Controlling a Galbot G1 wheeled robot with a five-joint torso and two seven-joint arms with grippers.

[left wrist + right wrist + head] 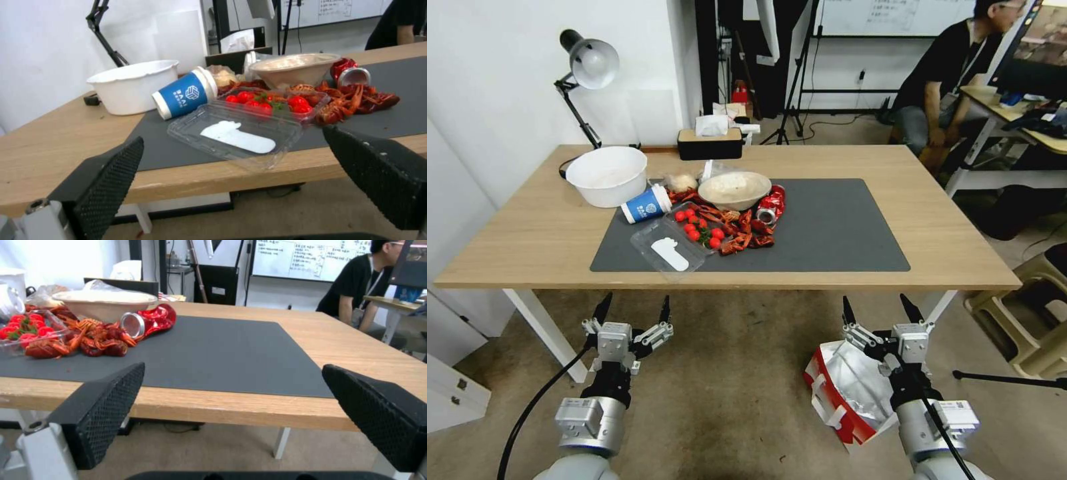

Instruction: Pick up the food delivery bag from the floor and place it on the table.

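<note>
the bag (844,390) lies on the floor at the lower right of the head view, below the table (547,233) edge, its foil mouth facing up. the right gripper (884,313) is held level at about table height, far above the bag, fingers apart, empty. the left gripper (632,312) sits at lower left, well apart from the bag, fingers also apart and empty. on the table's grey mat (827,230), at frame centre, lie a blue cup (646,204) on its side, tomatoes (697,227), crayfish (747,233) and a can (770,205), with a white bowl (607,175) left of the mat.

food delivery bag (844,390): partly hidden behind right arm | seated person: cut off at frame top
</note>
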